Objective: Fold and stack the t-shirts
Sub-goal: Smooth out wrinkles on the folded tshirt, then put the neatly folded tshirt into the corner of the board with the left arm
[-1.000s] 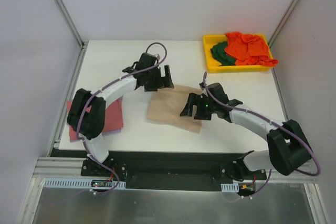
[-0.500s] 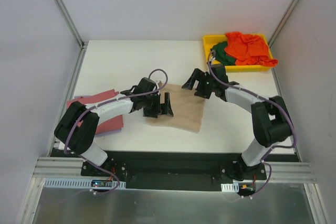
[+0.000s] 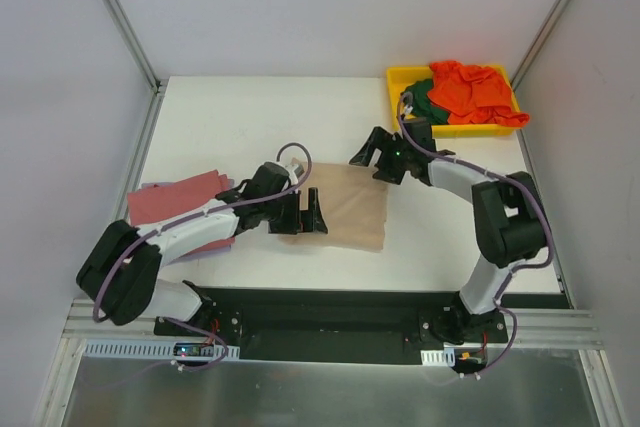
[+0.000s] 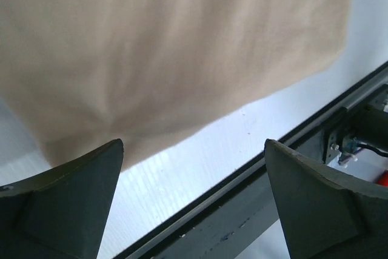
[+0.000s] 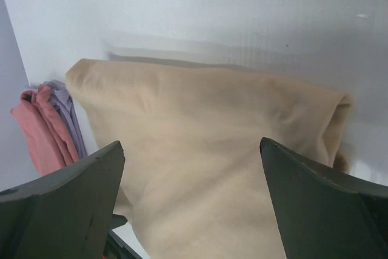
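A folded tan t-shirt (image 3: 348,209) lies flat at the table's middle; it also fills the left wrist view (image 4: 170,53) and the right wrist view (image 5: 206,150). My left gripper (image 3: 302,217) is open and empty at the shirt's near left edge. My right gripper (image 3: 374,155) is open and empty just above the shirt's far right corner. A folded dusty-red shirt (image 3: 180,205) lies on a lavender one at the left edge; both show in the right wrist view (image 5: 42,125). Orange-red (image 3: 470,89) and dark green (image 3: 418,99) shirts lie in the bin.
A yellow plastic bin (image 3: 402,125) stands at the far right corner. The table's near edge is a black rail (image 4: 285,168) close to the left gripper. Grey walls with metal posts enclose the table on three sides.
My left gripper came down from the shirt's far left corner to its near left edge. My right gripper moved from the shirt's right side up to its far right corner.
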Motion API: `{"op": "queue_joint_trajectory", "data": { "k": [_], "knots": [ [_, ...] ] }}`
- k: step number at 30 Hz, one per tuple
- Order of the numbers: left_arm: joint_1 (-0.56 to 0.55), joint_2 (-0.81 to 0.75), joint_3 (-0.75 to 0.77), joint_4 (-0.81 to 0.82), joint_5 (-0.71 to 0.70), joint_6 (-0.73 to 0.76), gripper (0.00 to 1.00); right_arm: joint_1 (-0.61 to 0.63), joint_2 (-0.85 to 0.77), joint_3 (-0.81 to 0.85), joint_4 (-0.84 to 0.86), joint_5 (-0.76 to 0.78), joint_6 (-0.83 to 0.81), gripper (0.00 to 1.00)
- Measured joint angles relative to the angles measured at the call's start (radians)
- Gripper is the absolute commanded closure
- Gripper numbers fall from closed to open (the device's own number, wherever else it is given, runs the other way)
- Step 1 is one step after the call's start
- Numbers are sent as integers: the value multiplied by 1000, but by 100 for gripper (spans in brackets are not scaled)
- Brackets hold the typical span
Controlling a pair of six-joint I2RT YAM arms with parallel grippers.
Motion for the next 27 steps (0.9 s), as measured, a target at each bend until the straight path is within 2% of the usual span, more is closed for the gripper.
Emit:
{"op": "queue_joint_trajectory", "data": {
  "k": [4,7,10,14,18,21,27],
  "knots": [
    [-12,-161,-1,-30,-57,6,1,-8,-171,-55,-47,15,-48,4],
    [-10,-291,0,-48,-170,6,1,-33,-411,-145,-87,53,-87,4],
    [18,-319,13,-68,-275,7,1,-94,-629,-264,-96,70,-101,4],
    [113,-172,70,-87,-302,15,4,-180,-788,-418,-125,34,-102,4],
    [160,46,150,-93,-306,28,9,-188,-813,-527,-163,-16,-113,4],
    [161,162,190,-101,-307,31,20,-196,-813,-557,-188,-48,-120,4],
    [152,311,285,-92,-283,30,52,-216,-813,-560,-195,-54,-146,4]
  ]
}}
